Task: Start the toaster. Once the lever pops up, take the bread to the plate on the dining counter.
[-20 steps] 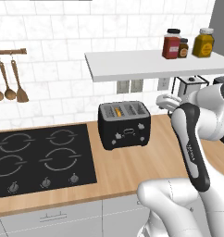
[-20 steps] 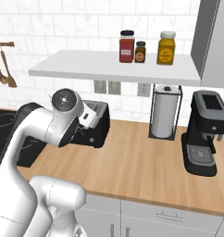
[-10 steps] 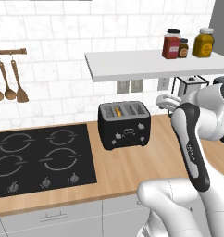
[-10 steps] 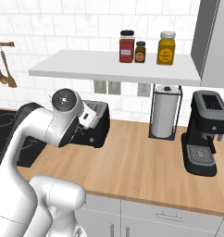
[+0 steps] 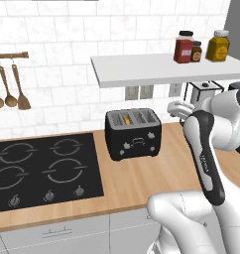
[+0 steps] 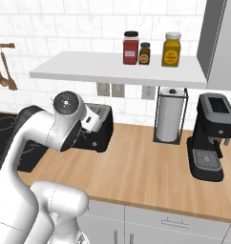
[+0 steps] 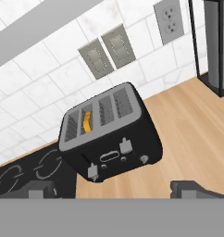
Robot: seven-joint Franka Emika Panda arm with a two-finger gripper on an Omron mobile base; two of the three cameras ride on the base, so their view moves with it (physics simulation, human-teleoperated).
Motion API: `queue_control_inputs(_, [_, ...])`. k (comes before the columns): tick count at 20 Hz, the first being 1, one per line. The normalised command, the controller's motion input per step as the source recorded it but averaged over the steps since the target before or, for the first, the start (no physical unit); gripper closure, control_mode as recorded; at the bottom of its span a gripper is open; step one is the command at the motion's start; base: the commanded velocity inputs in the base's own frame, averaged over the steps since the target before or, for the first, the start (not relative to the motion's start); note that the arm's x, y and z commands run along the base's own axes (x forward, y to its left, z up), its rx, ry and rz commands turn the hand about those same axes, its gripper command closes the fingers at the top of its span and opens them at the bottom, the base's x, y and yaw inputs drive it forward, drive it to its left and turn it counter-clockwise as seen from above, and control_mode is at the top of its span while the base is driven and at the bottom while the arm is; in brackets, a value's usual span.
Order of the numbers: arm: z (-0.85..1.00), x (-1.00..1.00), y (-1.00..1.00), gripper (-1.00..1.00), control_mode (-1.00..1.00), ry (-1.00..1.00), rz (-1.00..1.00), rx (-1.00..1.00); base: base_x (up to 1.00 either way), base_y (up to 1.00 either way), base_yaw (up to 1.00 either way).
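Note:
The glossy black toaster stands on the wood worktop against the tiled wall, right of the hob. An orange-crusted bread slice sits low in one of its left slots, seen from above as bread in the toaster. Two grey levers jut from the toaster's front. My gripper hangs open, above and to the right of the toaster, apart from it, with nothing between its fingertips. The hand and again the hand hover beside the toaster. The plate and the dining counter are out of view.
A black hob lies left of the toaster. A paper towel roll and a black coffee machine stand to the right. A white shelf with jars hangs overhead. Wooden spoons hang at far left.

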Motion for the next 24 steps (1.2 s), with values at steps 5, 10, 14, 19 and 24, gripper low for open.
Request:
queue_control_inputs(5, [0.0, 0.0, 0.0, -1.0, -1.0, 0.0, 0.0, 0.0, 0.0, 0.0, 0.0])
queue_control_inputs(10, [0.0, 0.0, 0.0, -1.0, -1.0, 0.0, 0.0, 0.0, 0.0, 0.0, 0.0])
queue_control_inputs(14, [0.0, 0.0, 0.0, -1.0, -1.0, 0.0, 0.0, 0.0, 0.0, 0.0, 0.0])
queue_control_inputs(19, [0.0, 0.0, 0.0, -1.0, -1.0, 0.0, 0.0, 0.0, 0.0, 0.0, 0.0])
queue_control_inputs(24, [0.0, 0.0, 0.0, -1.0, -1.0, 0.0, 0.0, 0.0, 0.0, 0.0, 0.0])
